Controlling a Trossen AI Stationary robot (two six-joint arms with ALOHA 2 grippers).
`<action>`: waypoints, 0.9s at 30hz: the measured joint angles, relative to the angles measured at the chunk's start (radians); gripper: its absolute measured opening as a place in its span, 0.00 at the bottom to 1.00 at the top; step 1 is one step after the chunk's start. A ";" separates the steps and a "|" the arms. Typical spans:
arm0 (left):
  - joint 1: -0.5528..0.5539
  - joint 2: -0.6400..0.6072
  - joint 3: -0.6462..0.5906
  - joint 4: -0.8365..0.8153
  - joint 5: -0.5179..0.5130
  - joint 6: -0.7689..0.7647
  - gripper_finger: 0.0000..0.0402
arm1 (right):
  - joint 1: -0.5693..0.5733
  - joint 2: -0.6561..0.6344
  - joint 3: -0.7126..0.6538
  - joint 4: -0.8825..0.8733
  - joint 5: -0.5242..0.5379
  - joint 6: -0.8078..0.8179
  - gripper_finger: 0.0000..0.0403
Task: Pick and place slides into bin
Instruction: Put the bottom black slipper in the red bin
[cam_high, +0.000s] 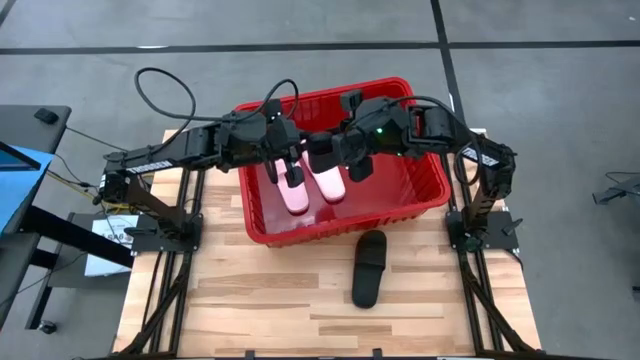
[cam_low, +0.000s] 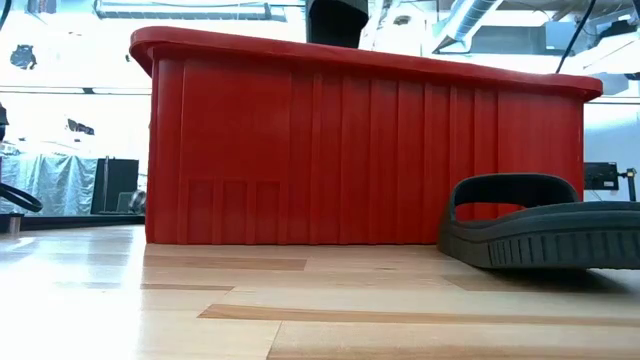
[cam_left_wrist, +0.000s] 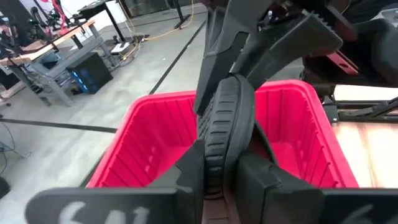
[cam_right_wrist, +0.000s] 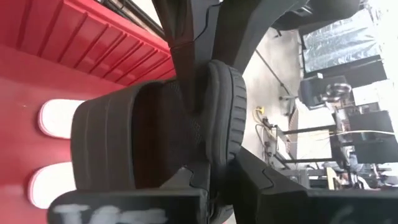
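Slides: two pink slides are seen lying side by side on the floor of the red bin. One black slide is held over the bin, pinched on edge between both arms. The left end effector is clamped on its sole edge; the right end effector is clamped on the same slide from the opposite side. It is judged as a two-arm hold just before release, so this slide is not yet placed. The other black slide is left on the bench, just outside the bin's near wall, untouched. Roughly half the job is judged done. Nothing is seen blocking the drop; only the bin's tall wall has to be cleared for the last slide.
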 joint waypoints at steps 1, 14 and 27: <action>0.000 0.000 0.000 0.001 0.001 0.000 0.13 | 0.000 0.000 0.000 -0.003 0.000 0.002 0.04; -0.017 -0.029 0.014 0.012 -0.055 -0.039 0.31 | 0.008 -0.014 -0.004 -0.032 0.057 0.023 0.04; -0.064 -0.035 0.221 -0.301 -0.160 -0.185 0.49 | -0.015 -0.028 0.000 -0.146 0.085 0.043 0.04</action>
